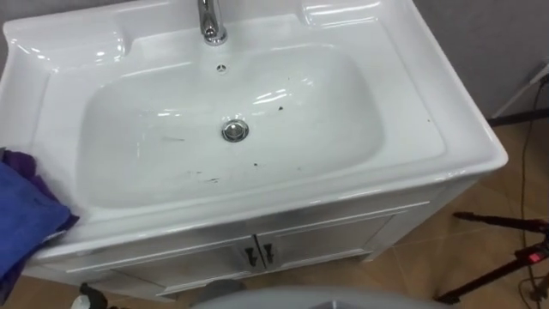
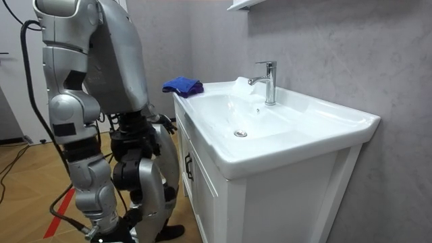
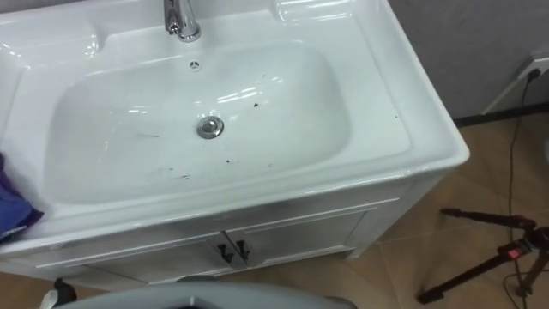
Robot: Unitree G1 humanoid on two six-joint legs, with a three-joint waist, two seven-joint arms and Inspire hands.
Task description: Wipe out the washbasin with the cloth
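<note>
Blue cloth (image 1: 26, 219) on basin (image 1: 412, 112) rim, left; right hand (image 2: 164, 123) seemingly at hip, grasp indiscernible

The tap (image 1: 211, 21) is cut short by the eye views' far edge. The blue cloth (image 1: 26, 215) runs off their left edge, and a tripod (image 1: 506, 249) off the right. In the room view the right hand (image 2: 101, 226) is clipped by the bottom edge, and the left hand (image 2: 162, 121) is half hidden behind the body.
</note>
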